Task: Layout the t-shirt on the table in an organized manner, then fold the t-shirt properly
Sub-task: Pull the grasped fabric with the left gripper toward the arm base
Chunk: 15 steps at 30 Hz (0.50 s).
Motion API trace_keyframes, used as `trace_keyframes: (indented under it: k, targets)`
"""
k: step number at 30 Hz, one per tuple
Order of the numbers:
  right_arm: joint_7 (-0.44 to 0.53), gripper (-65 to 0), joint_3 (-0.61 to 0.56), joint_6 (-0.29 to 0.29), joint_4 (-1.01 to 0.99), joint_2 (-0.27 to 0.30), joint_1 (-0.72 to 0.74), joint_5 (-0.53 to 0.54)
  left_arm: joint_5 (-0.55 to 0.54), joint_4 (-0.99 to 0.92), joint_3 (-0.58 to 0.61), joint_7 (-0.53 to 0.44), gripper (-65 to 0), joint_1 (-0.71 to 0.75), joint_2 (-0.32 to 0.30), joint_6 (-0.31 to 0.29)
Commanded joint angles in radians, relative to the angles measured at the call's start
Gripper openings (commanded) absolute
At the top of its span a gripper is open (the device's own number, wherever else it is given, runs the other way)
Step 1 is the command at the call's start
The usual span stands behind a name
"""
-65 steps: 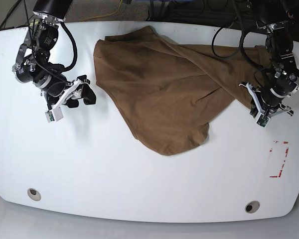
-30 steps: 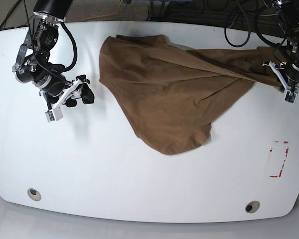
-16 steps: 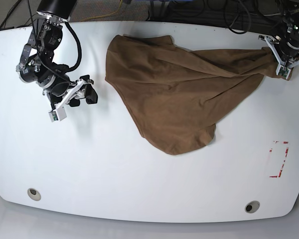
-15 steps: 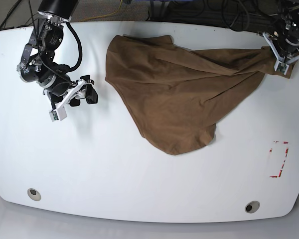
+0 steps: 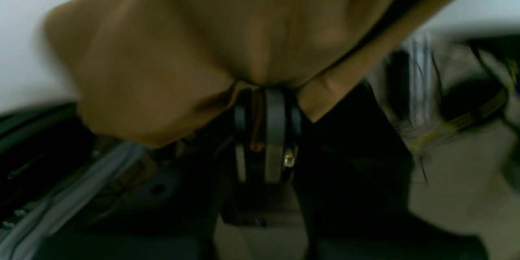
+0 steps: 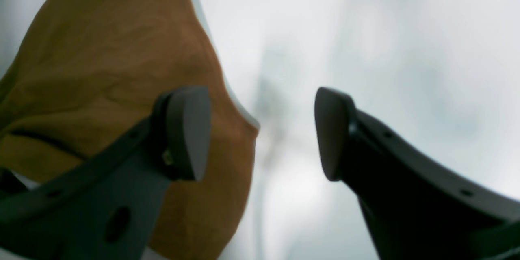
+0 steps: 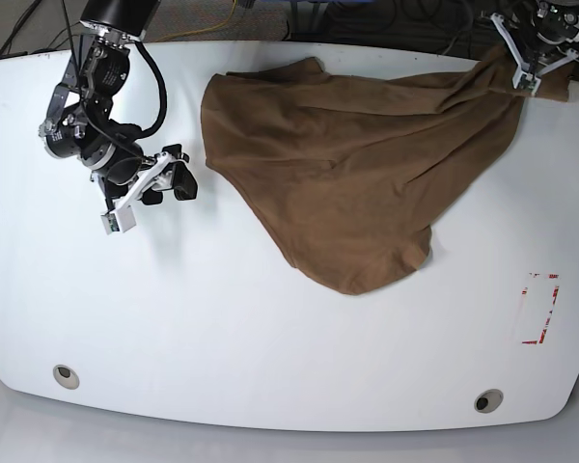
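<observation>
The tan-brown t-shirt [image 7: 357,164] lies crumpled across the far middle of the white table [image 7: 270,338], one corner drawn out to the far right edge. My left gripper [image 7: 531,77] is shut on that corner. In the left wrist view its fingers [image 5: 266,105] pinch a fold of the t-shirt [image 5: 170,48], which bunches above them. My right gripper [image 7: 174,181] hovers open just left of the shirt's left edge. The right wrist view shows the right gripper [image 6: 260,134] with nothing between its fingers, and the t-shirt [image 6: 101,69] behind the left fingertip [image 6: 187,130].
Two round grey holes [image 7: 66,375] [image 7: 482,401] sit near the table's front edge. A red dashed rectangle mark [image 7: 540,309] is at the right. Cables lie beyond the far edge [image 7: 386,19].
My left gripper has carried its corner back and up to the far right edge, stretching the shirt and dragging it rightward. My right gripper has edged slightly toward the shirt.
</observation>
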Motion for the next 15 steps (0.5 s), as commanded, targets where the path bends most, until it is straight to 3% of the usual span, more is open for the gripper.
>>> trace_keyframes:
  k: [1, 10, 15]
  targets:
    - [0.021, -26.2, 0.001, 0.003, 0.015, 0.009, 0.015, 0.014, -0.005, 0.017, -0.006, -0.014, -62.7, -0.001, -0.015, 0.003]
    - [0.021, -26.1, -0.001, 0.003, 0.013, -0.027, 0.064, 0.012, -0.003, 0.017, -0.003, -0.014, -61.2, -0.004, -0.015, 0.003]
    - [0.021, -22.0, -0.001, 0.001, -0.091, -0.042, 0.13, 0.012, 0.0, 0.017, 0.023, -0.014, -46.8, -0.007, -0.019, 0.003]
